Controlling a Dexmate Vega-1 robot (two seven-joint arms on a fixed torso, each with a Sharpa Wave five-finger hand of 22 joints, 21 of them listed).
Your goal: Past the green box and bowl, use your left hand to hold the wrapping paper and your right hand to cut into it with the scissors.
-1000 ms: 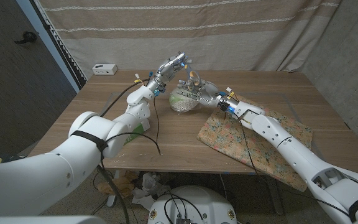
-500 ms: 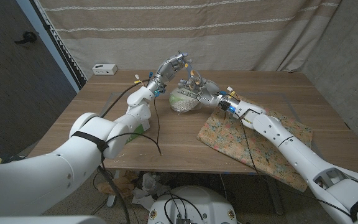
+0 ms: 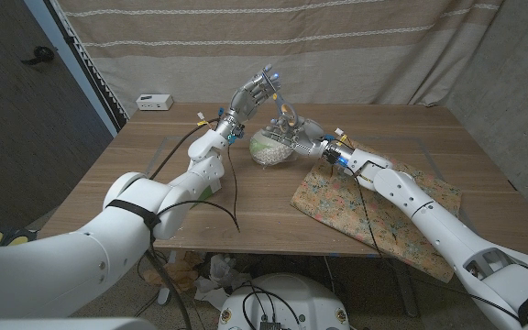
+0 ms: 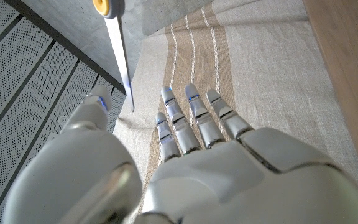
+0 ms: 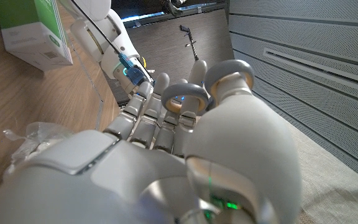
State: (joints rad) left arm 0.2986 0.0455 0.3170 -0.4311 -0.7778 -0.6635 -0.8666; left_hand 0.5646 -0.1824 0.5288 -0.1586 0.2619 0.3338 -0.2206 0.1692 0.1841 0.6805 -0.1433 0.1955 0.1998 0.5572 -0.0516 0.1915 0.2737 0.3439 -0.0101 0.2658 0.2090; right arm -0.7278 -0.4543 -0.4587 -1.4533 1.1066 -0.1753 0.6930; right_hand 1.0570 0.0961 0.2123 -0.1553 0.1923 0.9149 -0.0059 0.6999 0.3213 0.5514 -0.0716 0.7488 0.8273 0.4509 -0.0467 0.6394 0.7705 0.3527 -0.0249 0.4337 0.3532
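My right hand (image 3: 290,131) grips the scissors (image 3: 280,99) above the clear bowl (image 3: 266,152) at the table's middle back; the grey handle loops (image 5: 181,93) sit around its fingers. The blade with a yellow pivot (image 4: 118,53) points up beside my left hand (image 3: 257,90), which is raised above the bowl with fingers spread and nothing in it. The floral wrapping paper (image 3: 374,203) lies on the table's right side, under my right forearm. The green box (image 5: 33,31) stands near the front left, partly behind my left arm (image 3: 207,186).
A small white device (image 3: 154,101) sits at the table's back left corner. A striped curtain (image 3: 337,46) hangs close behind the table. Black cables (image 3: 230,188) trail from my left arm over the wood (image 3: 136,174).
My left hand has lifted slightly and its fingers have spread wider near the scissors' blade. My right hand with the scissors has barely moved.
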